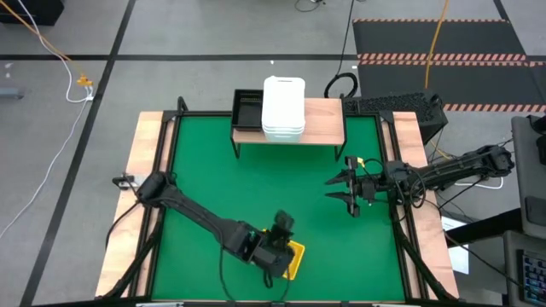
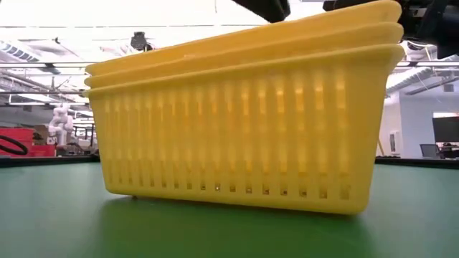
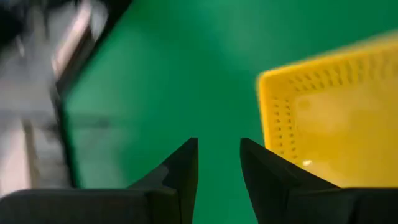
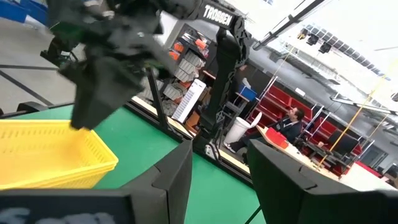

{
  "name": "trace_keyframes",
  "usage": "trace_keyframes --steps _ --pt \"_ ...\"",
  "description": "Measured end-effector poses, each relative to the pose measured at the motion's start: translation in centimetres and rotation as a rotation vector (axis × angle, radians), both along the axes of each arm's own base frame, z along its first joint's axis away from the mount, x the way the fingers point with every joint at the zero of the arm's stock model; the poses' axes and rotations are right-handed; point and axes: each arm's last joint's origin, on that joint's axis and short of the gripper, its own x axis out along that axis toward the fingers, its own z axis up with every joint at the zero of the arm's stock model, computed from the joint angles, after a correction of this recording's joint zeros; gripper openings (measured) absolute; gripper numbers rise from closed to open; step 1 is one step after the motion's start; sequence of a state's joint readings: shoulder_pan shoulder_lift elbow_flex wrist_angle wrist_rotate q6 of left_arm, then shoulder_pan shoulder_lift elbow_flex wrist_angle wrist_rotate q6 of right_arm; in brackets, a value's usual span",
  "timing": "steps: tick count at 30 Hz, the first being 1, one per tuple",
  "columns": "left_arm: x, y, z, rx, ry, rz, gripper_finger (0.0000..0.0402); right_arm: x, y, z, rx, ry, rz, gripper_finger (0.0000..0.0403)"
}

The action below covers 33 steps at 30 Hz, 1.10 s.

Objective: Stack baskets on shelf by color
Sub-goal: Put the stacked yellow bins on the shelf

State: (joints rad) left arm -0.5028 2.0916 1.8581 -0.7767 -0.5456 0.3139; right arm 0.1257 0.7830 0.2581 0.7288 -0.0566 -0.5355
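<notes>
Yellow step in hand, judged from the layout: the white baskets (image 1: 283,107) and a black basket (image 1: 247,110) already sit on the shelf (image 1: 322,119) at the far edge, while the yellow baskets (image 1: 293,260), 3 nested mesh-sided trays tilted in the low view, rest on the green table (image 1: 205,170) near the front edge. The left gripper (image 3: 219,163) hangs just beside their rim, fingers apart and holding nothing. The right gripper (image 1: 351,187) waits at mid-right, fingers spread, empty. Next move calls for closing on the yellow rim and carrying the stack to the shelf's bare right part
</notes>
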Motion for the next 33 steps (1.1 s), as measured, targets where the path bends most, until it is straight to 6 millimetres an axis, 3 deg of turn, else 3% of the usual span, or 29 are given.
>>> trace_keyframes --steps 6,9,14,21,25,33 --pt "-0.9 2.1 1.4 -0.300 -0.017 0.543 0.0122 0.0 0.0 0.0 0.021 0.003 0.002 0.0148" --pt "-2.1 2.6 1.0 -0.411 0.019 0.802 0.0122 0.0 0.0 0.1 0.039 -0.004 0.003 0.0148" --pt "-4.4 2.6 -0.4 -0.440 0.156 1.089 0.0122 -0.1 0.0 0.5 0.068 -0.041 0.007 0.0148" --pt "-3.5 1.7 -3.0 -0.634 0.215 1.081 0.0122 -0.2 0.0 0.9 0.089 -0.078 0.011 0.0148" --pt "-2.8 2.1 -4.7 -0.724 0.270 1.043 0.0122 -0.1 0.0 0.9 0.096 -0.075 0.012 0.0148" --pt "-2.7 4.1 -6.2 -0.679 0.334 1.038 0.0122 -0.1 0.0 0.9 0.091 -0.075 0.011 0.0148"
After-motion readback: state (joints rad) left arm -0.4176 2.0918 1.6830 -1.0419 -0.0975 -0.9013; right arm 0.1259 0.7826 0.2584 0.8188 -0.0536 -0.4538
